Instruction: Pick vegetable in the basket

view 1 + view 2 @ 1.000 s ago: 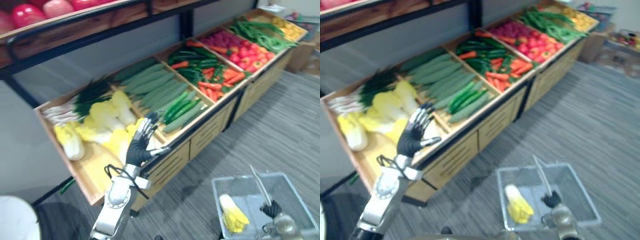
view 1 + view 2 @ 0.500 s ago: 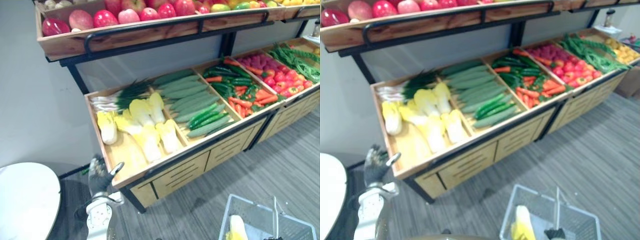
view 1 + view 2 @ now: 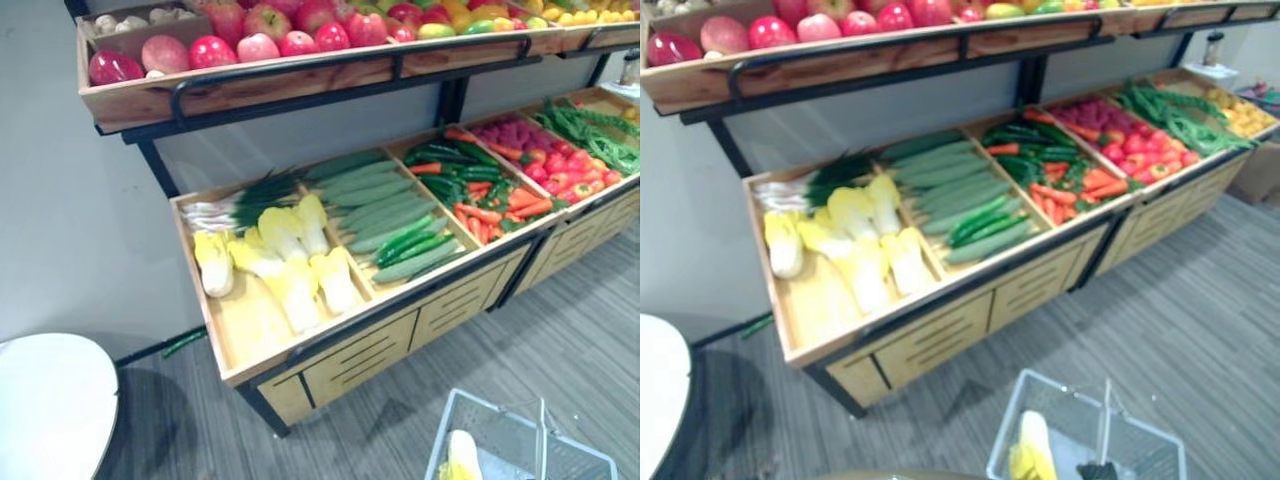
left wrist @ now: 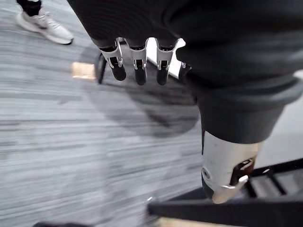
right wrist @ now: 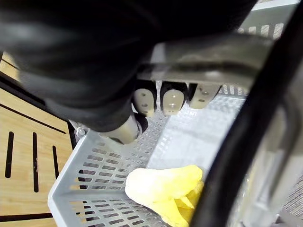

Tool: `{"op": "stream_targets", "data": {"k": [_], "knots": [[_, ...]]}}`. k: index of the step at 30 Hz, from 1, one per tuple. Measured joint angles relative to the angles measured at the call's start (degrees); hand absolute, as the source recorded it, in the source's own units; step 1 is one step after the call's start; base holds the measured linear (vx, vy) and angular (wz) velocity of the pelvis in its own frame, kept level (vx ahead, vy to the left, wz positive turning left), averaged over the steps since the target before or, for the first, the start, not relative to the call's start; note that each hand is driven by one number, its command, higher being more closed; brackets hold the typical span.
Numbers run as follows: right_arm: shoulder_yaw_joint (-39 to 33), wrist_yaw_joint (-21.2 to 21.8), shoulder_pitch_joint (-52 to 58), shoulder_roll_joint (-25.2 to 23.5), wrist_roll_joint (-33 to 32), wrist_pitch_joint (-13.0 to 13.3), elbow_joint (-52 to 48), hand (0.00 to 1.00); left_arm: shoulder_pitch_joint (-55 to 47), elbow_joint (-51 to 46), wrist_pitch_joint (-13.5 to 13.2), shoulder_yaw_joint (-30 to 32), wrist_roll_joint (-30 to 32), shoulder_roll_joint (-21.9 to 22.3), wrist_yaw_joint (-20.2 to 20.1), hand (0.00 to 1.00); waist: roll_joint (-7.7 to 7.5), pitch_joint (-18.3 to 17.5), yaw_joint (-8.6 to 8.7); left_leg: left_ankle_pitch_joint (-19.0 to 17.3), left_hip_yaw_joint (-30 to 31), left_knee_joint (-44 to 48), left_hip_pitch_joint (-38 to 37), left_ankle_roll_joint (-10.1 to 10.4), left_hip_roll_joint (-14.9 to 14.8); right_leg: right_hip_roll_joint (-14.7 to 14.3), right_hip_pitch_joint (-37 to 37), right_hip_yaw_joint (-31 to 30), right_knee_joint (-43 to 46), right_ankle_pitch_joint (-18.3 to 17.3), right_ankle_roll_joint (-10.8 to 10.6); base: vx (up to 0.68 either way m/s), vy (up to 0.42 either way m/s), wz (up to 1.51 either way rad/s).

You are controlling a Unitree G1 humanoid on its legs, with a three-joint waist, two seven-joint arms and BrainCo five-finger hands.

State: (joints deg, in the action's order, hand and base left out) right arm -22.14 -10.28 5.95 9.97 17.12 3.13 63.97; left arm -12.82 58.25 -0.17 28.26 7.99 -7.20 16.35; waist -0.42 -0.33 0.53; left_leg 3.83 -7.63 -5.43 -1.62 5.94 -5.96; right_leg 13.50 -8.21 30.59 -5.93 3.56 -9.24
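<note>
Right robot hand [image 5: 173, 100] had its fingers curled round the handle [image 5: 213, 59] of the grey basket [image 5: 92, 175], which sat at 5 o'clock in the head view. One yellow cabbage [image 3: 462, 455] already lay inside it. Left robot hand [image 4: 137, 61] hung over the floor [image 4: 57, 142], fingers straight and apart, holding nothing. By my reading, one pick was done; more cabbages [image 3: 285, 260] waited in the shelf bin at 10 o'clock from the basket.
</note>
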Motion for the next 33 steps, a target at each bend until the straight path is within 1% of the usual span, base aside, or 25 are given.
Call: {"op": "stream_targets", "data": {"k": [2,4,6,10,12,13,17,21,25,26,29,33], "knots": [[0.06,0.13,-0.14,0.0,0.31,-0.02,0.15,1.0,-0.01,2.25,0.08,-1.42,0.0,0.07,-2.69,0.0,-0.03,0.04,0.72,-0.16,-0.39,0.0,-0.15,0.17,-0.09,-0.01,0.09,-0.47,0.01,-0.02,0.04,0.0,-0.007,-0.12],[0.25,0.66,-0.18,-0.04,0.37,0.04,0.15,1.0,-0.26,3.75,0.21,-3.34,0.03,0.46,-4.33,0.0,-0.07,0.14,0.78,-0.72,-2.38,-0.01,-1.46,0.39,-0.46,-0.13,0.16,-2.24,0.0,-0.1,0.14,0.0,-0.005,-0.42],[0.49,0.69,-0.17,-0.04,0.37,0.06,0.15,1.0,-0.27,4.78,0.23,-4.57,1.45,0.78,-4.46,0.0,-0.06,0.15,0.92,-0.87,-2.92,-0.01,-1.81,0.51,-0.61,-0.21,0.19,-2.77,0.0,-0.28,0.07,0.0,-0.01,-0.24],[1.1,0.59,-0.08,-0.05,0.35,0.09,0.89,1.0,1.01,5.26,0.2,-9.14,4.45,2.48,-4.6,0.0,-0.12,0.2,1.02,-1.04,-4.04,0.0,-1.84,0.66,-0.9,-0.37,0.96,-3.76,0.01,-0.37,-0.07,0.01,-0.009,-0.12],[2.13,0.51,-0.31,-0.13,0.34,0.09,1.22,1.0,1.29,5.72,0.19,-11.57,4.76,2.88,-5.17,0.0,-0.16,0.25,1.02,-1.2,-4.44,0.0,-2.13,0.8,-0.97,-0.45,1.04,-4.38,0.02,-0.32,-0.15,0.03,-0.006,-0.16],[2.36,0.45,-0.29,-0.32,0.33,0.09,1.22,1.0,1.39,5.69,0.12,-12.86,5.86,2.74,-5.38,0.0,-0.19,0.28,1.0,-1.37,-4.69,0.0,-2.47,0.92,-1.07,-0.53,0.93,-4.61,0.02,-0.22,-0.3,0.04,-0.008,-0.11],[2.93,-0.12,-0.86,-0.82,0.32,0.17,1.21,1.0,1.62,5.66,-0.11,-16.04,7.61,2.35,-4.83,0.0,0.03,0.6,1.0,-1.59,-5.82,0.01,-3.14,0.98,-1.4,-0.84,1.01,-5.75,0.02,-0.11,-0.18,0.03,-0.007,-0.15],[3.01,-0.74,-0.85,-0.97,0.25,0.18,1.22,1.0,2.26,5.59,-0.23,-19.33,10.96,1.75,-3.22,0.0,0.28,0.94,1.09,-1.95,-6.47,0.02,-3.67,1.21,-1.71,-1.11,0.93,-6.25,0.03,-0.16,-0.22,0.03,-0.007,-0.08],[3.02,-0.78,-1.21,-0.98,0.13,0.57,1.2,1.0,2.63,5.58,-0.48,-21.17,11.29,1.31,-2.95,0.0,0.36,2.07,1.06,-2.41,-7.7,0.03,-4.66,1.45,-1.98,-1.39,0.85,-7.54,0.03,-0.23,-0.26,0.02,-0.003,-0.17],[3.03,-0.81,-1.17,-1.01,-0.22,0.86,1.2,1.0,2.91,5.59,-0.51,-21.9,12.47,1.1,-2.85,0.0,0.41,2.29,1.14,-2.57,-7.97,0.03,-4.84,1.45,-1.98,-1.36,0.85,-7.77,0.04,-0.27,-0.32,0.01,0.002,-0.12],[3.01,-1.05,-1.16,-1.16,-0.25,0.89,1.2,1.0,3.32,5.57,-0.56,-23.33,13.44,0.72,-2.77,0.0,0.44,2.64,1.16,-2.79,-8.37,0.03,-5.08,1.55,-2.0,-1.36,0.86,-8.12,0.04,-0.33,-0.36,0.01,0.004,-0.09],[3.03,-1.46,-1.21,-1.4,-0.33,1.14,1.13,1.0,3.89,5.6,-0.54,-24.63,13.55,0.43,-2.48,0.0,0.64,3.54,1.18,-4.18,-8.82,1.96,-5.55,1.53,-2.24,-1.11,0.28,-8.56,0.99,-1.15,-0.5,0.02,0.007,-0.06]]}}
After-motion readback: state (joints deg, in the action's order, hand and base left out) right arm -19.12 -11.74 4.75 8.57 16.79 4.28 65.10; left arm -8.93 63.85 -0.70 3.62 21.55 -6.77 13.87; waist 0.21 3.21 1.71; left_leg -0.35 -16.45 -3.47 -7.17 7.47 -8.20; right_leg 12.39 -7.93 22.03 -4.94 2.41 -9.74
